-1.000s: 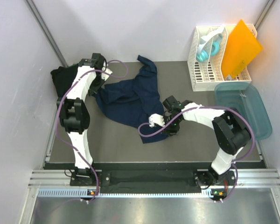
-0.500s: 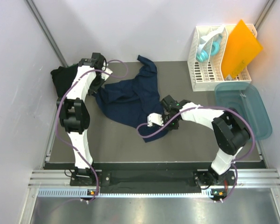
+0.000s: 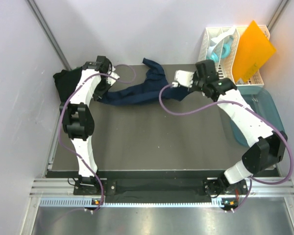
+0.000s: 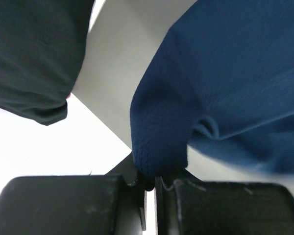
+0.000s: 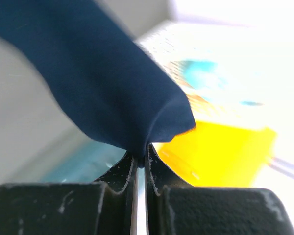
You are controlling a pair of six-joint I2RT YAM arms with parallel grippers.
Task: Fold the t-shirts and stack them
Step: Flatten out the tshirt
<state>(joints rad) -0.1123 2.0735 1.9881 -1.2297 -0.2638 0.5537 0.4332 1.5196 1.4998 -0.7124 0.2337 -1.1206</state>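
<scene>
Stretching along the table's [image 3: 161, 142] twelve o'clock side, the navy shirt [image 3: 137, 93] is pinched at nine o'clock by the left gripper [image 3: 104, 93] and at three o'clock by the right gripper [image 3: 176, 90].

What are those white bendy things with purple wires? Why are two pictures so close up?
They are two robot arms, the left arm and right arm, seen from a camera above. The close pictures come from a small camera on each wrist, looking along its black jaws. Both pairs of jaws are shut on the navy t-shirt, stretched between them over the table. Another dark t-shirt lies far left. A white rack and teal tub sit on the right.
</scene>
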